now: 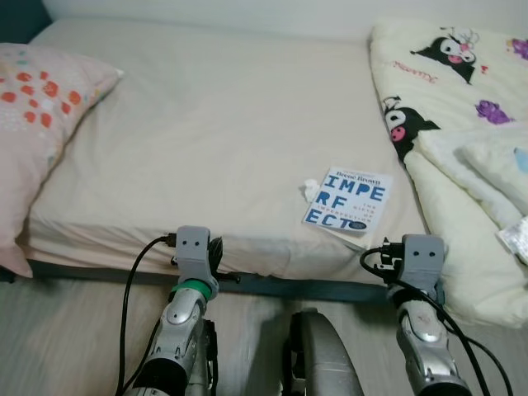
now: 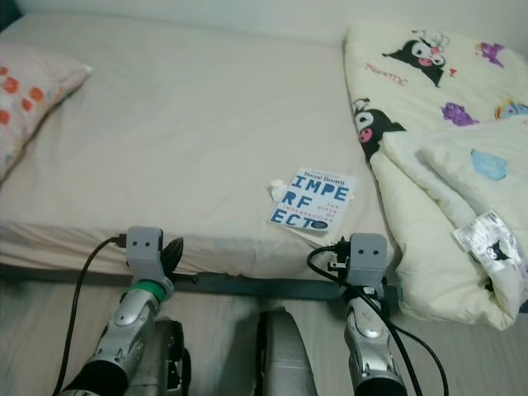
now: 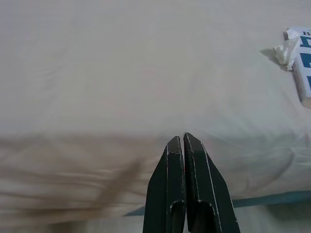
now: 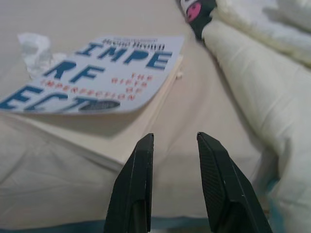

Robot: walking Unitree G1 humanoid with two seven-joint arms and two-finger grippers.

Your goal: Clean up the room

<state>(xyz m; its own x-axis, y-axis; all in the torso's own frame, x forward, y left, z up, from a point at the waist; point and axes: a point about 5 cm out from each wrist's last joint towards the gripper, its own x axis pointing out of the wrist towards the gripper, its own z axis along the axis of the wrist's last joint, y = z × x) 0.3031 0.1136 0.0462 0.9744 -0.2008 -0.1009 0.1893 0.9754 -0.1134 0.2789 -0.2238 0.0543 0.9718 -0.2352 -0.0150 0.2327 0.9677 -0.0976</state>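
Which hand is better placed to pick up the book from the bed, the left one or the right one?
The right hand, probably. It is open, and the book lies just ahead of it near the bed edge. The left hand is shut and faces bare sheet, with the book off to its side.

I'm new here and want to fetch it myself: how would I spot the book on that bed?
Find the bed, then its near edge beside the folded cartoon-print blanket. The book lies flat there, a crumpled white scrap touching its corner. Its white cover with big blue block letters sets it apart.
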